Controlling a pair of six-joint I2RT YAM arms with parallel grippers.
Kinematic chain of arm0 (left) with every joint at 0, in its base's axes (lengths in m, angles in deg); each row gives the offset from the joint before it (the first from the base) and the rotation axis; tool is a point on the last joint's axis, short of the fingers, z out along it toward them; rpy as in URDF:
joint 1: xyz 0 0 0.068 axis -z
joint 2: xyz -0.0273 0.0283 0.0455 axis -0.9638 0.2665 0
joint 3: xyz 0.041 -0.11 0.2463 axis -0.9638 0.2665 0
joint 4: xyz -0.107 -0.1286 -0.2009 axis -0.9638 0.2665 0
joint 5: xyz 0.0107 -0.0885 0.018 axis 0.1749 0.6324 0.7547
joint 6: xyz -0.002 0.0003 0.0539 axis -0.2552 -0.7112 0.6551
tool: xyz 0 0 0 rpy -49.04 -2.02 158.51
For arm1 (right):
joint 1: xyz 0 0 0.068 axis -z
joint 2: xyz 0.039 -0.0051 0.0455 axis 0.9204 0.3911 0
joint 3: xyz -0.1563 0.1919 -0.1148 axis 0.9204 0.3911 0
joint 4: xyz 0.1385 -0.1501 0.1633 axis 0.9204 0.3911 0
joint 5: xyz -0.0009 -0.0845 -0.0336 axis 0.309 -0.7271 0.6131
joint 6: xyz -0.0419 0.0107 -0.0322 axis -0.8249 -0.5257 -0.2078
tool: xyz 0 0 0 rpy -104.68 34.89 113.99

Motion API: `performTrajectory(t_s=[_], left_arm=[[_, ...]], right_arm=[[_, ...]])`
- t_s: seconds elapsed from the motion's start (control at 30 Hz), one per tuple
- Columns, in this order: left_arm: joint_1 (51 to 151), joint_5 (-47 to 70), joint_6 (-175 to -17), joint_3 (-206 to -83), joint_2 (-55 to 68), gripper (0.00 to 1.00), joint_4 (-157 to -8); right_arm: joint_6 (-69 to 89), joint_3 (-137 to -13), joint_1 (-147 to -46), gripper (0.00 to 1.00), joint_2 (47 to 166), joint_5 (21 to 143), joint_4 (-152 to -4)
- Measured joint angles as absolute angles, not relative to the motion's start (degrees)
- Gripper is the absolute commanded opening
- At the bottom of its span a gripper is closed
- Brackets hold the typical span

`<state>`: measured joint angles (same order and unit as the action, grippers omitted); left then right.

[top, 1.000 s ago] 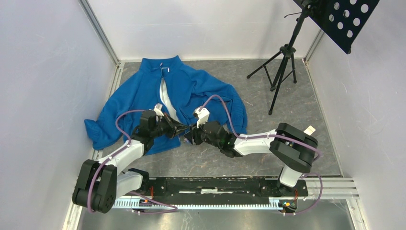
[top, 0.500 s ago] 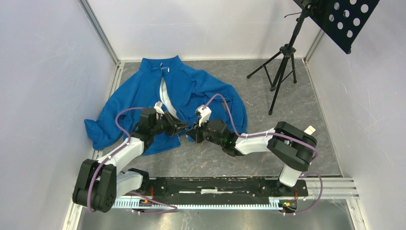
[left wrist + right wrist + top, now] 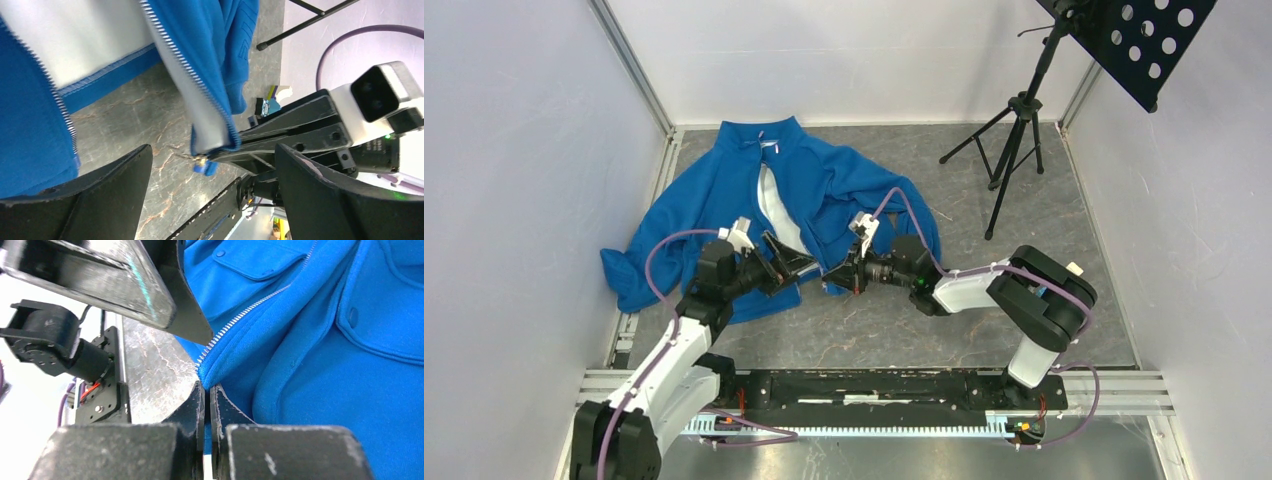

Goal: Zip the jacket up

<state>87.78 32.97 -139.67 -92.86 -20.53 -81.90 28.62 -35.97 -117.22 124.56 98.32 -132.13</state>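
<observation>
Nearest me, the two arms reach in from the rail and meet at the jacket's bottom hem.

Right gripper [image 3: 207,390]: jaws pressed together, pinching the bottom corner of one front panel right where the zipper teeth [image 3: 250,307] end. The grip looks solid, with fleece between the pads.

Left gripper [image 3: 214,150]: jaws spread wide, holding nothing. It sits just beside the pinched corner, facing the right gripper. A small blue-and-metal bit [image 3: 202,168] hangs at that corner. It's probably the slider pull, but it's too small to be sure.

The jacket [image 3: 824,190] lies flat on the grey table [image 3: 984,330], left of centre, collar toward the back wall. The front is open and the pale lining [image 3: 90,45] shows. The other front edge [image 3: 65,115] lies apart from the held one.

My read is that the zip isn't started and the step in hand is getting the second edge.
- Left should take the free panel low, at the very end of its teeth, not up the fleece.
- Right should hold the corner taut and level so the slider mouth faces the incoming pin.
- Bring the edges in parallel. Any twist and the pin misses.
- Keep the lining out of the teeth.

The tripod stand [image 3: 1014,150] is in the far right corner, well apart from the arms.
</observation>
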Motion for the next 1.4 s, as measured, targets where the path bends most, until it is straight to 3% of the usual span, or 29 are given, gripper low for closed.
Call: performTrajectory(t_s=[0.07, 0.2, 0.53, 0.7, 0.8, 0.93, 1.4], left_arm=[[86.95, 32.69, -139.7, -90.98, -22.59, 0.9, -81.94], [85.64, 34.09, -140.53, -86.63, -23.92, 0.99, -86.81], [85.35, 47.01, -145.38, -83.35, -15.24, 1.0, -115.4], [85.99, 49.63, -146.27, -83.35, -15.68, 1.0, -120.82], [86.66, 50.42, -147.02, -83.35, -16.6, 1.0, -121.43], [86.92, 51.68, -147.54, -83.38, -19.18, 0.92, -120.58], [87.06, 51.86, -142.86, -89.21, -26.89, 0.78, -98.0]], right_arm=[[28.76, -35.97, -116.17, 0.0, 124.03, 101.03, -132.19], [30.57, -36.48, -115.12, 0.0, 123.57, 105.47, -132.37], [42.48, -39.41, -114.22, 0.0, 123.92, 112.95, -138.42], [48.1, -40.94, -113.15, 0.0, 125.41, 114.85, -142.84], [49.21, -41.83, -112.84, 0.0, 126.44, 115.39, -143.14], [49.26, -43.12, -112.71, 0.0, 127.68, 115.96, -142.97], [47.51, -45.61, -111.8, 0.0, 128.99, 116.55, -140.02]])
